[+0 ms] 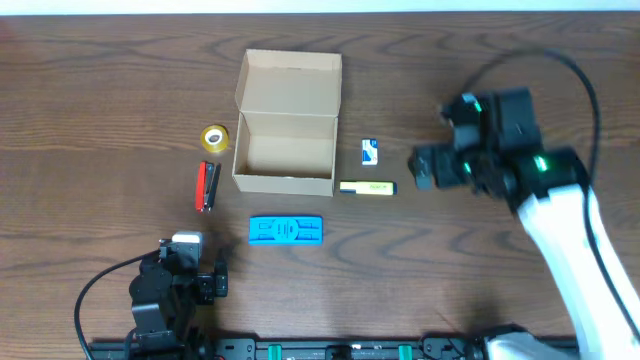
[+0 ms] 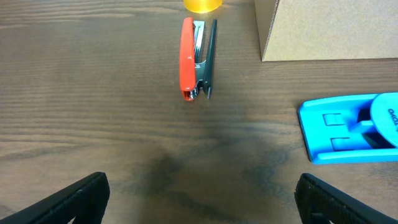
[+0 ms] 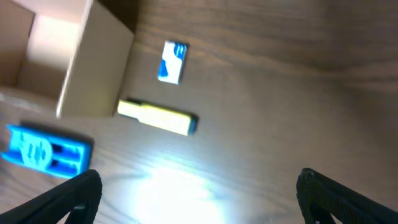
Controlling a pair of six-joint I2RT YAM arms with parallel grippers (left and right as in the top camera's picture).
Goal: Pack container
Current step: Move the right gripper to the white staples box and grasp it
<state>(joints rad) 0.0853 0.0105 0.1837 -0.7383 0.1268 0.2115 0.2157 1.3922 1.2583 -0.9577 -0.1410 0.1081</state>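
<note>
**Operator:** What's on my left?

**Spotter:** Your left gripper [image 1: 196, 272] sits near the table's front edge. Its fingers are spread wide and hold nothing. Ahead of it lies a red stapler [image 1: 206, 187], and just beyond that a yellow tape roll [image 1: 214, 139].

**Operator:** And the container?

**Spotter:** The container [image 1: 287, 140] stands just right of your stapler and tape roll, about mid-table [image 1: 100, 80]. Its flap lid is folded back toward the far edge. A flat blue item [image 1: 286, 230] lies in front of it, not touching the wall.

**Operator:** Further right?

**Spotter:** A small blue-and-white packet [image 1: 370, 151] lies just beside the container's right wall. A yellow marker [image 1: 367, 187] lies off its front right corner. Your right gripper [image 1: 425, 168] is just right of those two. Its fingers are released and well apart, gripping nothing, though your right wrist view is blurred.
</note>
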